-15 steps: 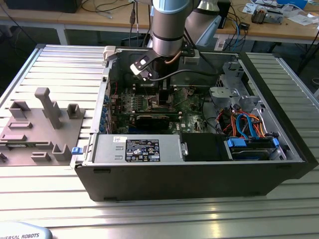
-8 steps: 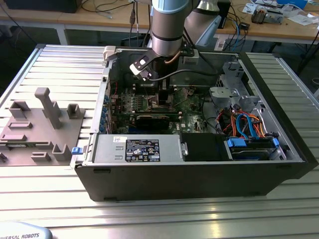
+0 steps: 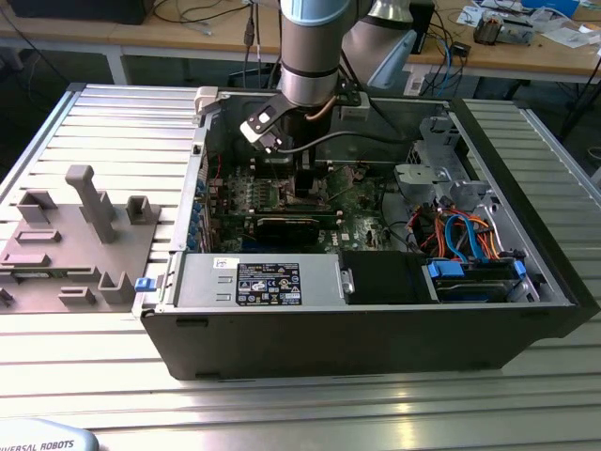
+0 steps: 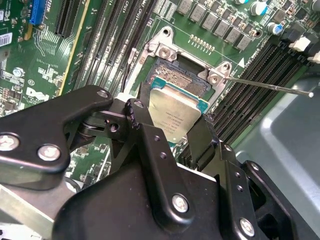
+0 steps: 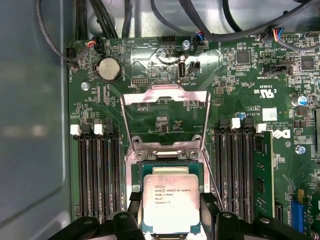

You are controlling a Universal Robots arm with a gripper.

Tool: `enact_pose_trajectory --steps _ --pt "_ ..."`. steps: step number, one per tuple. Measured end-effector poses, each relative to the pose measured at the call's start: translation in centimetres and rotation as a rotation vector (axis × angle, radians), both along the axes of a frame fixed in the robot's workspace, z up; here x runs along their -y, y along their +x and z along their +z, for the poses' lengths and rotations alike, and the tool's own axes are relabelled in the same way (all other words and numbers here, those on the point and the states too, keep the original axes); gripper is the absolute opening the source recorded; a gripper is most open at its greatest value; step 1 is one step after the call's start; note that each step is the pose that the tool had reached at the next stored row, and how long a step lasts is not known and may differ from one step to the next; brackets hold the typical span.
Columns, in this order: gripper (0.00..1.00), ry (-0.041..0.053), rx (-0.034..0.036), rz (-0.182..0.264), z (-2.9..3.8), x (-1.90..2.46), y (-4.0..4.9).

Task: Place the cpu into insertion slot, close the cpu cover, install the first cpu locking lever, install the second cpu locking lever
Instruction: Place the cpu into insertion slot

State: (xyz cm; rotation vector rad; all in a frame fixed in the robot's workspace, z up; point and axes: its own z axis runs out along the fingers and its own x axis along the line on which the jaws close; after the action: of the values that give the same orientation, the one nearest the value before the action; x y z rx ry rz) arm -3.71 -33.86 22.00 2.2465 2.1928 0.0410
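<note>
**Placing the cpu.** We show the end effector (image 4: pixel 170 125) closed on the cpu (image 4: pixel 172 112), with its two black fingers (image 4: pixel 137 115) pressed against opposite edges of the chip. The cpu sits over the insertion slot (image 4: pixel 182 80), and the slot's contact field shows beyond one chip edge. We cannot tell whether the chip is fully seated. In the first wrist view the cpu cover (image 5: pixel 165 93) stands swung open, hinged at the slot edge nearest the coin cell (image 5: pixel 110 69) on the motherboard (image 5: pixel 235 80). A thin locking lever (image 4: pixel 270 86) juts free from one slot corner. In the exterior view the arm (image 3: pixel 315 47) reaches down into the open computer case (image 3: pixel 376 329), which lies on the table (image 3: pixel 94 122).
</note>
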Motion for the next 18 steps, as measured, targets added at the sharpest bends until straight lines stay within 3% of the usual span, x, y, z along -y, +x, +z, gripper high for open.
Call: enact_pose_trajectory --steps 6,18 --pt "0.54 -0.0123 0.0000 0.001 -0.27 0.00 -0.06" --pt "0.54 -0.0124 0.0001 0.001 -1.27 -0.08 -0.30"
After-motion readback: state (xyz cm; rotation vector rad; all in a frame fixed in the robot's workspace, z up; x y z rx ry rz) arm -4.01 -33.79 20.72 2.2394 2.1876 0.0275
